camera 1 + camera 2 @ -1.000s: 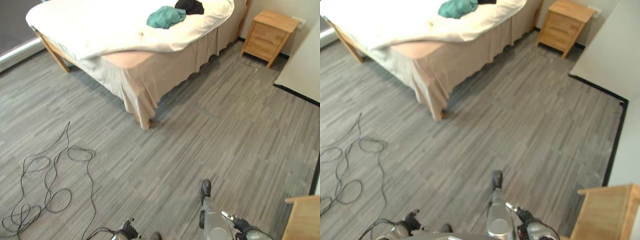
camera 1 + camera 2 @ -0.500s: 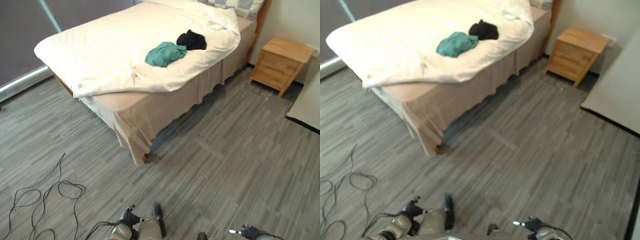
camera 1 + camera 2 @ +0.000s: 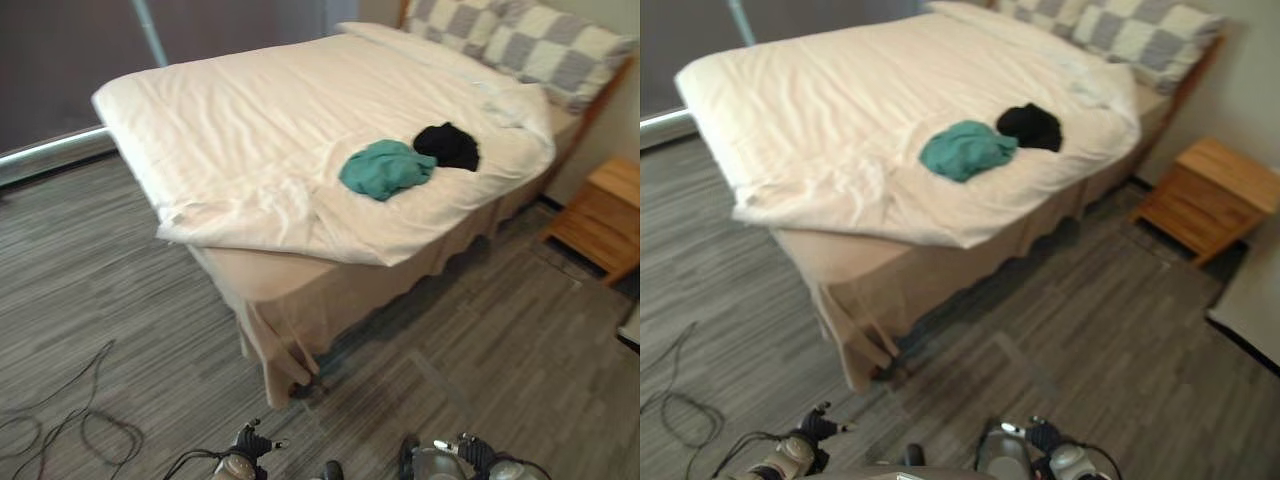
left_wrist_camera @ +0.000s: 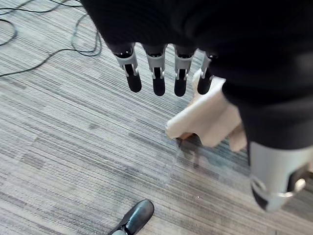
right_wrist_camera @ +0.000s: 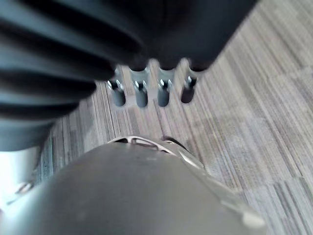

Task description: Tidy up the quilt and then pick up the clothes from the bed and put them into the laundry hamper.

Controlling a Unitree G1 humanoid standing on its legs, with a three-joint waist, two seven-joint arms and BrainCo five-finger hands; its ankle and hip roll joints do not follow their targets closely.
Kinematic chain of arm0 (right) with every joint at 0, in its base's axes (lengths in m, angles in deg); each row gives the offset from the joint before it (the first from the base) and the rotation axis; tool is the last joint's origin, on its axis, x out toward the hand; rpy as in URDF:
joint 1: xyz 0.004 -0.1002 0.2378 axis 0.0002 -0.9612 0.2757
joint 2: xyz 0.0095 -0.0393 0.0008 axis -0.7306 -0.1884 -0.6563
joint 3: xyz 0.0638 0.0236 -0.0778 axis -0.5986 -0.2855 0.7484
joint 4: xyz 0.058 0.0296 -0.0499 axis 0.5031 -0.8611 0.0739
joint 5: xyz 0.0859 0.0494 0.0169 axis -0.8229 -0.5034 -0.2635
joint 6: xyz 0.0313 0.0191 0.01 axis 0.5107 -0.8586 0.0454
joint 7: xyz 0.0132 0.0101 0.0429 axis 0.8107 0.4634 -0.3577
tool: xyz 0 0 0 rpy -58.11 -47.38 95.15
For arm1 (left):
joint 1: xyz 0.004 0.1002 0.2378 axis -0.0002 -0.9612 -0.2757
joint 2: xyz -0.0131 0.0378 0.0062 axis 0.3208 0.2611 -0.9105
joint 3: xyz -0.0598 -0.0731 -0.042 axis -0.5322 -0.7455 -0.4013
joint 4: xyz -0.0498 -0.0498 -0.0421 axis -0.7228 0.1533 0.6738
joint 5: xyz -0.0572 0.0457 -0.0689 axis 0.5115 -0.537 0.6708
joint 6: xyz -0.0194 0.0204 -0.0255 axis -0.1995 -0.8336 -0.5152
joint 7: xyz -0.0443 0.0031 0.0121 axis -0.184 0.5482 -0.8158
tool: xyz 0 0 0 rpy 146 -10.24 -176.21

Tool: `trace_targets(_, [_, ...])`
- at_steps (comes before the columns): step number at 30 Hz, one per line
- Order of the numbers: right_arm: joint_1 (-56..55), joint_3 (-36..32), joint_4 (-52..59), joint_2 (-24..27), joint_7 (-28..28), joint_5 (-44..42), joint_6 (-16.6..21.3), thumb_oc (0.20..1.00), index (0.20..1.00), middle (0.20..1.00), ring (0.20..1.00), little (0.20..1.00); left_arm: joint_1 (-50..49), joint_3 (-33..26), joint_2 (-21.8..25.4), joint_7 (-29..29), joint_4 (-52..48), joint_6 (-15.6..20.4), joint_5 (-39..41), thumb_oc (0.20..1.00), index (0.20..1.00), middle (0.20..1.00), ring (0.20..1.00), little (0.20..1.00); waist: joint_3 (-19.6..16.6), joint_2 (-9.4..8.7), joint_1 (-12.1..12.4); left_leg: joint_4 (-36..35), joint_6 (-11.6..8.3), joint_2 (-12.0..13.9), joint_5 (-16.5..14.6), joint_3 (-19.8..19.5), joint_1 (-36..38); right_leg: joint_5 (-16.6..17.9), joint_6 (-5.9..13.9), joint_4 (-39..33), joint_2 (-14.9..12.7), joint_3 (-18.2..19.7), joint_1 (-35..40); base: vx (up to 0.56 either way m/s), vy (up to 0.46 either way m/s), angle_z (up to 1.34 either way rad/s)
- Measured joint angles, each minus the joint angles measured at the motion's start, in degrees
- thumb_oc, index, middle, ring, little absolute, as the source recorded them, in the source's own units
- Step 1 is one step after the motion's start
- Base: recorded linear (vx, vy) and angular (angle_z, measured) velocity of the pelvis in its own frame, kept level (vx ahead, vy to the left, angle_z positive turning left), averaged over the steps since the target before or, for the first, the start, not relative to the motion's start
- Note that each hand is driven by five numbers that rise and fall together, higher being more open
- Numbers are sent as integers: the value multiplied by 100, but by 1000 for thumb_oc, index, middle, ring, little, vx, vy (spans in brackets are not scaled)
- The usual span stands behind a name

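Both hands, left hand (image 4: 166, 73) and right hand (image 5: 151, 93), hang empty, fingers straight; rumpled quilt (image 3: 270, 210) at bed's near corner may snag clothes.

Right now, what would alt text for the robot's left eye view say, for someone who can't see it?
A bed's rumpled cream quilt holds a crumpled teal garment beside a bunched black garment, with grey-checked pillows at its head. A light wooden nightstand stands alongside on grey plank flooring.

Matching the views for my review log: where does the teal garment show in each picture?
Left eye view: teal garment on the quilt, right of centre.
Right eye view: upper middle, on the quilt.
Left wrist view: not in view.
Right wrist view: not in view.
Shared landmark: black garment beside it.
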Motion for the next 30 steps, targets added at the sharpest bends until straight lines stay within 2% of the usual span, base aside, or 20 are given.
trace_targets(2, [-50, -78, -30, -74, -25, -21, -21, 1000, 1000, 1000, 1000, 1000, 10, 3, 16, -3, 110, 43, -21, 1000, 1000, 1000, 1000, 1000, -11, -69, -2, 7, 38, 26, -228, -652, 147, 595, 20, -1042, 73, 1437, 105, 429, -427, 147])
trace_targets(4, [-64, -68, -49, -126, -60, -25, -39, 1000, 1000, 1000, 1000, 1000, -49, -8, 104, -1, 134, 61, -22, 1000, 1000, 1000, 1000, 1000, -23, -184, -26, 8, -112, 99, -305, -1046, 258, 1000, -30, -1060, 78, 1603, 143, 353, -414, 126])
trace_targets(5, [-95, -65, -49, -155, -78, -25, -64, 1000, 1000, 1000, 1000, 1000, -120, -1, 136, -10, 162, 55, -23, 1000, 1000, 1000, 1000, 1000, -39, -268, -33, 5, -238, 145, -388, -1231, 389, 1031, -27, -1057, 30, 1715, 388, 226, -327, 118])
trace_targets(6, [-113, -67, -59, -180, -94, -25, -71, 1000, 1000, 1000, 1000, 1000, -180, -47, 161, -7, 168, 59, -15, 1000, 1000, 1000, 1000, 1000, -60, -354, -37, 4, -378, 206, -481, -1408, 550, 1188, 96, -1051, 30, 1602, 624, 223, -329, 110])
trace_targets(7, [-157, -71, -90, -134, -102, -22, -123, 1000, 1000, 1000, 1000, 1000, -222, -154, 81, -4, 161, 57, 9, 1000, 1000, 1000, 1000, 1000, -55, -265, -39, 6, -543, 448, -572, -1481, 676, 1311, 44, -1049, 215, 1423, 786, 302, -618, 99])
trace_targets(8, [-76, -85, -49, 19, -98, -7, -105, 1000, 1000, 1000, 1000, 1000, -386, -282, -64, -12, 72, 114, 55, 1000, 1000, 1000, 1000, 1000, -107, -103, 42, 108, -830, 738, -351, -1025, 619, 1203, -167, -1058, 479, 1205, 907, 299, -618, 74])
trace_targets(9, [94, -80, -41, 62, -107, -3, -90, 1000, 1000, 1000, 1000, 1000, -441, -520, -203, -64, 26, 172, 303, 1000, 1000, 1000, 1000, 1000, -102, -77, 72, 286, -907, 853, -301, -932, 471, 1129, -267, -1055, 556, 941, 968, 194, -460, 80])
trace_targets(10, [153, -82, -77, 74, -141, -1, -128, 1000, 1000, 1000, 1000, 1000, -406, -847, -311, -110, 19, 181, 632, 1000, 1000, 1000, 1000, 1000, -105, -124, 69, 642, -956, 921, -272, -934, 285, 1054, -373, -1054, 594, 753, 1047, 15, -213, 97])
trace_targets(11, [71, -206, -30, 62, -148, 3, -129, 1000, 1000, 1000, 1000, 1000, -358, -942, -169, -150, -100, 195, 987, 1000, 1000, 1000, 1000, 1000, -77, -344, 126, 1131, -1060, 1004, -355, -650, 13, 973, -603, -1023, 621, 621, 1206, 29, -324, 85])
trace_targets(13, [134, -252, 19, 163, -129, 5, -102, 1000, 1000, 1000, 1000, 1000, -469, -904, -155, -241, -352, 191, 1402, 1000, 1000, 1000, 1000, 1000, -79, -383, 112, 1530, -1055, 1158, 13, -222, -182, 891, -781, -1023, 747, 497, 1329, 71, -337, 48])
trace_targets(14, [170, -200, 116, 293, -128, 6, -88, 1000, 1000, 1000, 1000, 1000, -667, -750, -112, -326, -1365, 95, 2092, 1000, 1000, 1000, 1000, 1000, -5, -464, 134, 1935, -984, 1309, -197, 394, -484, 832, -865, -1023, 801, 438, 1374, 73, -175, 23])
trace_targets(15, [188, -180, 120, 335, -128, 5, -89, 1000, 1000, 1000, 1000, 1000, -732, -597, -141, -389, -1806, 153, 2296, 1000, 1000, 1000, 1000, 1000, 3, -468, 129, 1757, -1022, 1240, -222, 509, -485, 845, -847, -1022, 813, 432, 1397, 72, -162, 12])
trace_targets(16, [189, -175, 173, 389, -117, 5, -92, 1000, 1000, 1000, 1000, 1000, -743, -361, -213, -451, -2348, 136, 2549, 1000, 1000, 1000, 1000, 1000, 17, -470, 117, 1576, -963, 1040, -280, 498, -531, 822, -873, -1022, 822, 451, 1430, 66, -96, -7])
trace_targets(17, [135, -220, 167, 462, -111, 9, -88, 1000, 1000, 1000, 1000, 1000, -727, -36, -258, -497, -3450, 227, 2946, 1000, 1000, 1000, 1000, 1000, 47, -484, 119, 1118, -812, 739, -242, 193, -580, 826, -859, -1023, 785, 405, 1387, 82, -108, 0])
trace_targets(20, [-57, -300, 207, 340, -23, 14, -173, 1000, 1000, 1000, 1000, 1000, -391, 10, -363, -458, -5122, 415, 3436, 1000, 1000, 1000, 1000, 1000, 120, -431, 12, 387, -758, 616, 90, 156, -521, 693, -803, -1056, 980, 296, 1491, 144, -90, 10])
trace_targets(22, [-341, -324, 187, 211, 20, 16, -197, 1000, 1000, 1000, 1000, 1000, 127, -361, -421, -361, -5399, 730, 3676, 1000, 1000, 1000, 1000, 1000, 105, -389, -56, 187, -611, 656, 341, 28, -514, 665, -830, -1060, 1087, 186, 1548, 122, -29, 7])
trace_targets(25, [-559, -455, 174, 95, 94, 9, -305, 1000, 1000, 1000, 1000, 1000, 320, -1183, -5, 232, -5788, 768, 3855, 1000, 1000, 1000, 1000, 1000, 75, -395, -60, -36, -580, 645, 428, 232, -385, 606, -845, -1058, 1055, 264, 1501, 154, -28, -22])
trace_targets(26, [-576, -515, 181, 91, 107, 3, -306, 1000, 1000, 1000, 1000, 1000, 364, -1522, 438, 529, -5876, 769, 3818, 1000, 1000, 1000, 1000, 1000, 70, -389, -75, -38, -532, 617, 425, 307, -365, 664, -760, -1059, 1013, 273, 1508, 120, -7, -14])
trace_targets(28, [-604, -543, 190, 133, 109, -6, -300, 1000, 1000, 1000, 1000, 1000, 440, -2054, 852, 836, -6074, 805, 3713, 1000, 1000, 1000, 1000, 1000, 44, -365, -56, -41, -493, 575, 407, 318, -336, 673, -747, -1059, 965, 278, 1533, 166, -9, -1])
trace_targets(30, [-662, -557, 198, 158, 89, -21, -295, 1000, 1000, 1000, 1000, 1000, 639, -2364, 1510, 1175, -6198, 798, 3021, 1000, 1000, 1000, 1000, 1000, 22, -352, -24, -44, -487, 540, 397, 313, -277, 701, -765, -1059, 929, 254, 1601, 109, -13, 9])
